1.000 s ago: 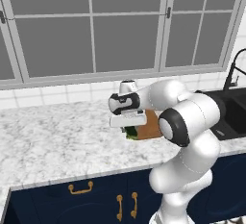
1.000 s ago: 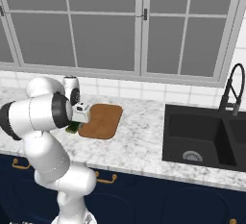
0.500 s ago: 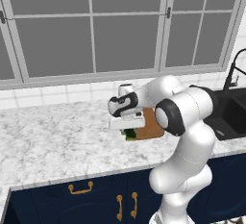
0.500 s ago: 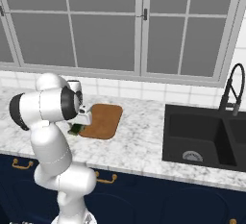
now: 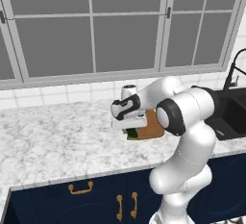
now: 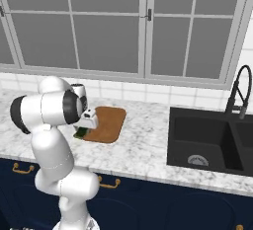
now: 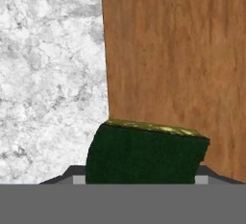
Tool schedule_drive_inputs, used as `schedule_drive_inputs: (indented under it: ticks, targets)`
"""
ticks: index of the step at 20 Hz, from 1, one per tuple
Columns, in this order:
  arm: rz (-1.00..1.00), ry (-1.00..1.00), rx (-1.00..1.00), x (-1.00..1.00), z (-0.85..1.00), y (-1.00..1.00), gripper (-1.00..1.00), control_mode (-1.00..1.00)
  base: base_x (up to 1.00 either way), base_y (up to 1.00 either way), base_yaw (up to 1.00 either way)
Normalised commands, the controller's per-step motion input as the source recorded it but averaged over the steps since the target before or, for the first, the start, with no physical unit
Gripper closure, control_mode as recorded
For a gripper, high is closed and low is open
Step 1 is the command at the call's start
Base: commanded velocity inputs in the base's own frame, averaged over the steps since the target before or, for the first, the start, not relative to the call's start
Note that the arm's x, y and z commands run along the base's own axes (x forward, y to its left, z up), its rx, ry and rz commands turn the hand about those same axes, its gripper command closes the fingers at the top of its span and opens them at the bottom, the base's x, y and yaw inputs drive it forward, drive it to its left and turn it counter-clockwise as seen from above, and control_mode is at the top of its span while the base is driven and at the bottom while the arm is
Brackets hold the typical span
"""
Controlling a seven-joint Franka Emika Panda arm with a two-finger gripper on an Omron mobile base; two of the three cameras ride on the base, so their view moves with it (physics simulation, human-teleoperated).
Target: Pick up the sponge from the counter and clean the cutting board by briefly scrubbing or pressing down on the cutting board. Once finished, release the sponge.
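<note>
On my left base view I see marble bench (image 5: 53, 141) stretching off to the left, then the claw (image 5: 130, 132) pinching the sponge (image 5: 131, 133) at the near left corner of the cutting board (image 5: 153, 126). Through the hand view the sponge (image 7: 144, 153) sits between the fingers, straddling the board's (image 7: 182, 50) edge over bench (image 7: 48, 74). I cannot tell whether it touches. Further right lies the black sink (image 6: 212, 140).
</note>
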Motion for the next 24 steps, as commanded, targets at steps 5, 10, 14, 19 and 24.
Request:
schedule_drive_inputs:
  ticks: [5, 10, 14, 19, 24]
  targets:
    - [-0.01, -0.1, 0.0, 0.21, -0.04, -0.08, 1.0, -1.0, 0.0, 0.0, 0.0]
    - [0.0, -0.06, 0.0, 0.31, -0.01, -0.11, 1.0, -1.0, 0.0, 0.0, 0.0]
    - [0.0, 0.0, 0.01, 0.41, 0.0, -0.05, 1.0, -1.0, 0.0, 0.0, 0.0]
    - [0.0, 0.0, 0.02, 0.59, 0.0, -0.05, 1.0, -1.0, 0.0, 0.0, 0.0]
    - [0.0, 0.0, 0.0, 0.72, 0.0, -0.01, 1.0, -1.0, 0.0, 0.0, 0.0]
